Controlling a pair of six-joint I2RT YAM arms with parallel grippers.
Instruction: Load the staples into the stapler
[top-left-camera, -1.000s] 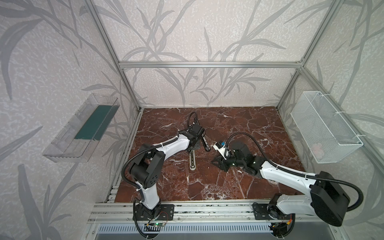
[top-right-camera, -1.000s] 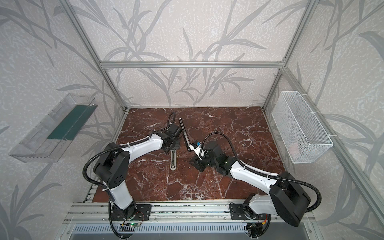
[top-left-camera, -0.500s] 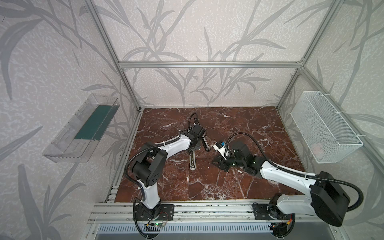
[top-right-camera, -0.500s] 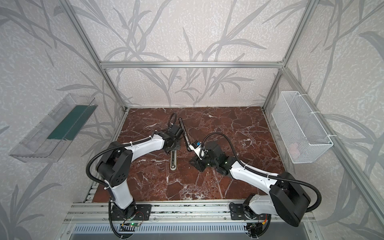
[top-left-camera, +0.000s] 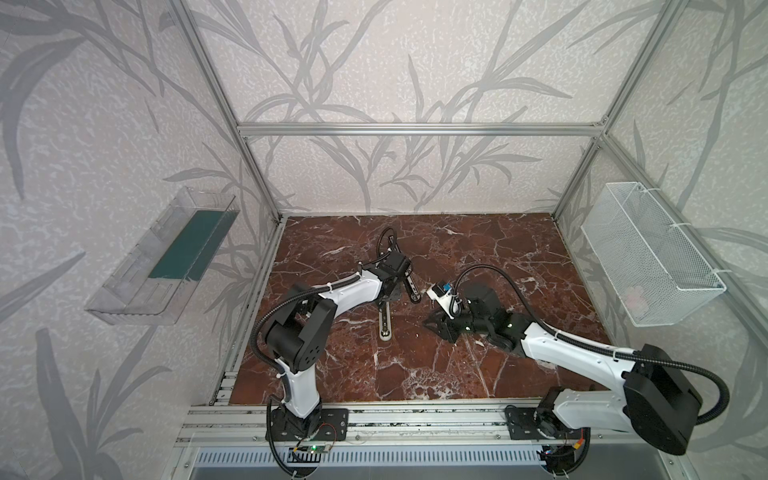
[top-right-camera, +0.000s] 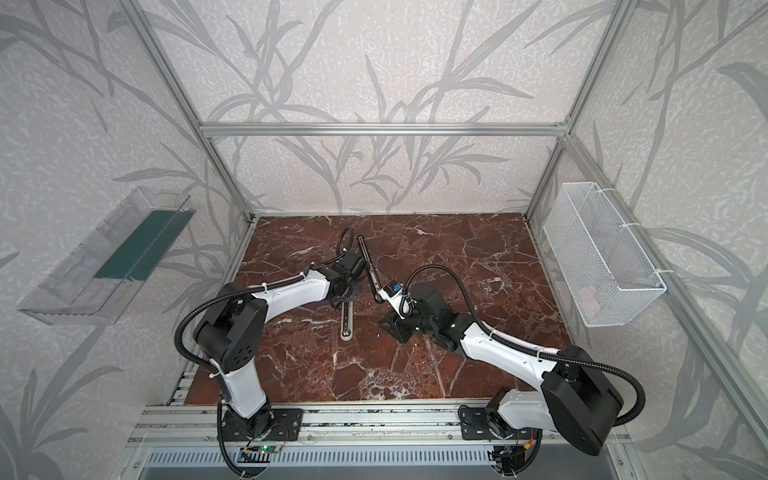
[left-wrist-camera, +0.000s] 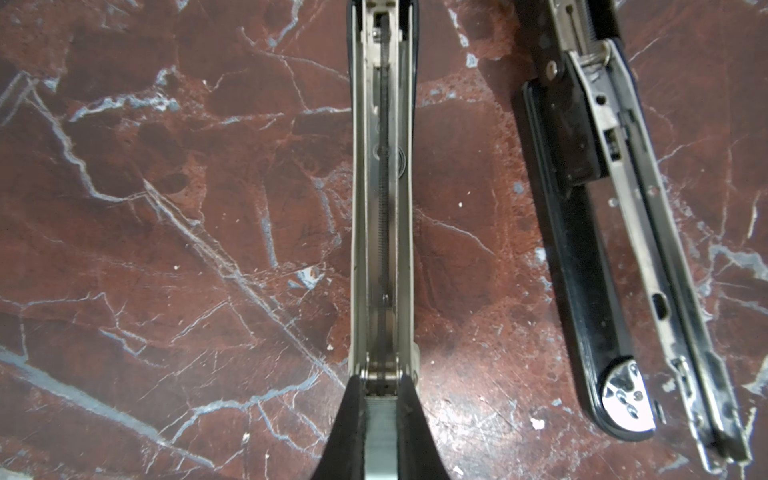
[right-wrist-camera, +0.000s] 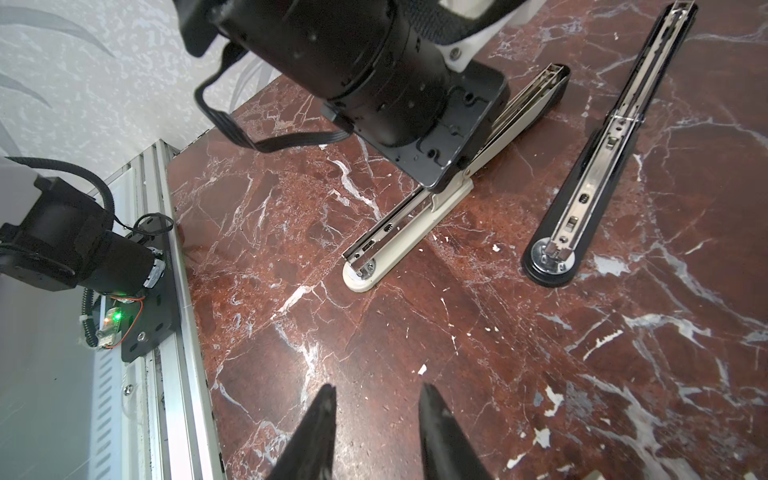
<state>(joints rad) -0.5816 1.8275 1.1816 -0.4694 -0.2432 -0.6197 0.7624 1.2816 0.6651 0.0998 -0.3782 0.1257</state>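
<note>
Red marble tabletop (top-left-camera: 415, 374), with a white stapler (left-wrist-camera: 382, 208) and a black stapler (left-wrist-camera: 573, 270) lying opened. The left gripper (left-wrist-camera: 381, 388), clenched on the staples (left-wrist-camera: 380, 432), hangs over the white stapler's channel; the right gripper (right-wrist-camera: 378, 415) is parted and empty. Step, apparently: insertion. The next move calls for lowering the strip aligned lengthwise, then releasing.

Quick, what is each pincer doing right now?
Left pincer: closed on the staples.
Right pincer: open, holding nothing.

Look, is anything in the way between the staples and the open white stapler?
Nothing visible is. The left end effector holds the staples right at the end of the white stapler, lined up with its open channel. The black stapler lies beside it, apart.
</note>
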